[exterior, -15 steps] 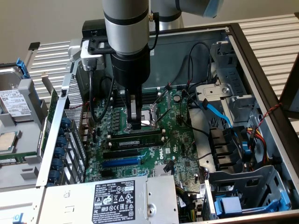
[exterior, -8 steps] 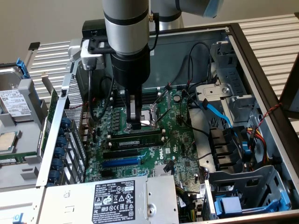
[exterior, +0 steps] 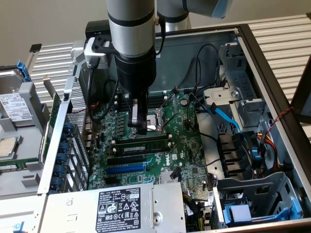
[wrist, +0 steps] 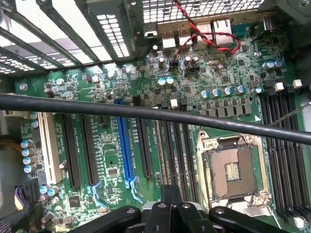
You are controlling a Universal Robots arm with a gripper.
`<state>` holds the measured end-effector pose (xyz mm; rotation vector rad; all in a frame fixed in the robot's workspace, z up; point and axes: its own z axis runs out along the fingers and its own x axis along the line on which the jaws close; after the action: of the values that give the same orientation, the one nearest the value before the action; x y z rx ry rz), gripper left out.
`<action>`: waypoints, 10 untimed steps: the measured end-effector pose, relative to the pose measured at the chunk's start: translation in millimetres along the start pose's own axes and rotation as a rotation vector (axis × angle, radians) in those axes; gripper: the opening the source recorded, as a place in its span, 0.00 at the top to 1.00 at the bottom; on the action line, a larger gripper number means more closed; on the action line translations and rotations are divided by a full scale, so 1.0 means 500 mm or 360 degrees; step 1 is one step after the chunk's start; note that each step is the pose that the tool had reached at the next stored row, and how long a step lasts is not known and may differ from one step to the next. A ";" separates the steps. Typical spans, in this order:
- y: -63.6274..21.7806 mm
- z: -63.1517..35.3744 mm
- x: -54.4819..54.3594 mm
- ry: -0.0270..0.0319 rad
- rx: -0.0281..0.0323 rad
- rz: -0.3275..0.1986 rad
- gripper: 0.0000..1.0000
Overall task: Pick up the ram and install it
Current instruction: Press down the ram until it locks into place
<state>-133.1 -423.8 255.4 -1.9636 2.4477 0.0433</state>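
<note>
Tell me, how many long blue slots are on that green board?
1. The blue slot lies between long black slots on the green board. The arm covers part of the board, so another may be hidden.

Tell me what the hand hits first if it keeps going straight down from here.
Most likely the square metal CPU socket on the green motherboard: in the exterior view the hand hangs right at the socket's edge. The long green ram stick lies just nearer the camera. Depth is unclear, so it could land on the board beside the socket.

Glossy green motherboard [wrist: 112, 150], matt black plastic slots [wrist: 73, 150], perforated bare metal case wall [exterior: 73, 121]
</note>
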 end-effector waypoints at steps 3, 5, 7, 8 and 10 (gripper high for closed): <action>0.000 0.000 0.000 -0.00016 0.00016 0.0082 0.89; 0.000 0.000 0.000 -0.00026 0.00027 0.0137 0.89; 0.000 0.000 0.000 -0.00037 0.00038 0.0192 0.89; 0.000 0.000 0.000 -0.00042 0.00044 0.0220 0.89; 0.000 0.000 0.000 -0.00053 0.00054 0.0274 0.89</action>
<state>-133.1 -423.9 255.1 -1.7446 2.6055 0.0426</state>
